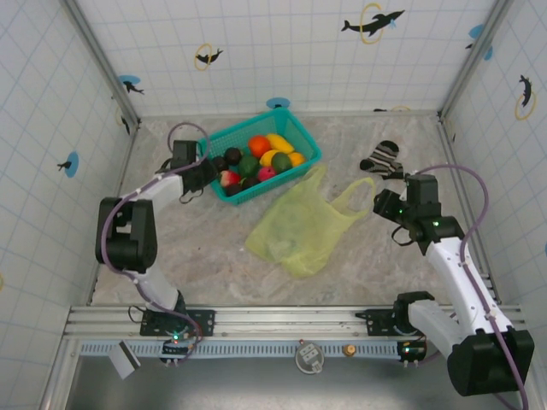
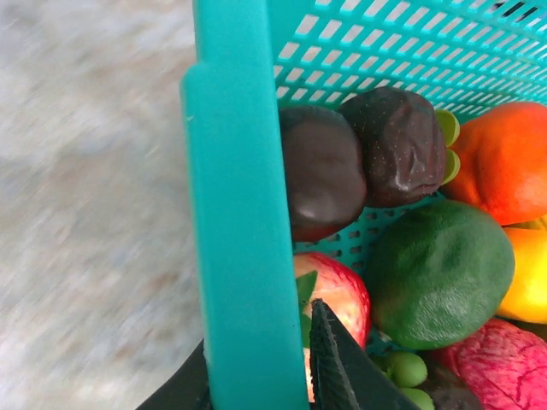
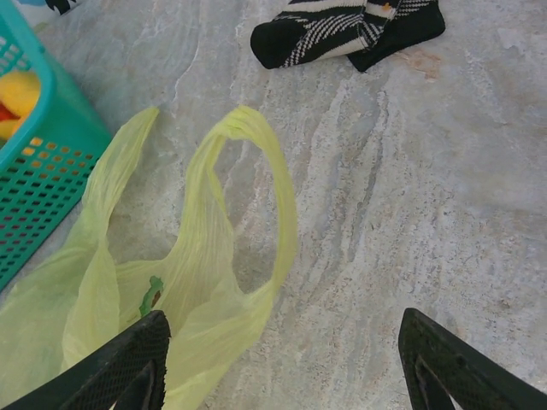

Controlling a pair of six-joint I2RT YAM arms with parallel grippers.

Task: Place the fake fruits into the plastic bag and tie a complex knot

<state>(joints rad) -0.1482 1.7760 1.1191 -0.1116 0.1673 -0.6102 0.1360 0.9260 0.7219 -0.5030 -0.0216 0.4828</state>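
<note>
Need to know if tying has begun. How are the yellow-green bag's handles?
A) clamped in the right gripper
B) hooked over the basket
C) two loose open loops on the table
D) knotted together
C: the plastic bag's two loop handles lie open and separate on the table, unknotted, and the open right gripper holds nothing.

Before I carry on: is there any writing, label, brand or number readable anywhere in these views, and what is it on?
No text can be read in any view.
On the plastic bag: no print visible.
On the teal basket: no label visible.
On the wall decals: dolphins and rings, no words.
On the small tag at the front rail: too small to read.
</note>
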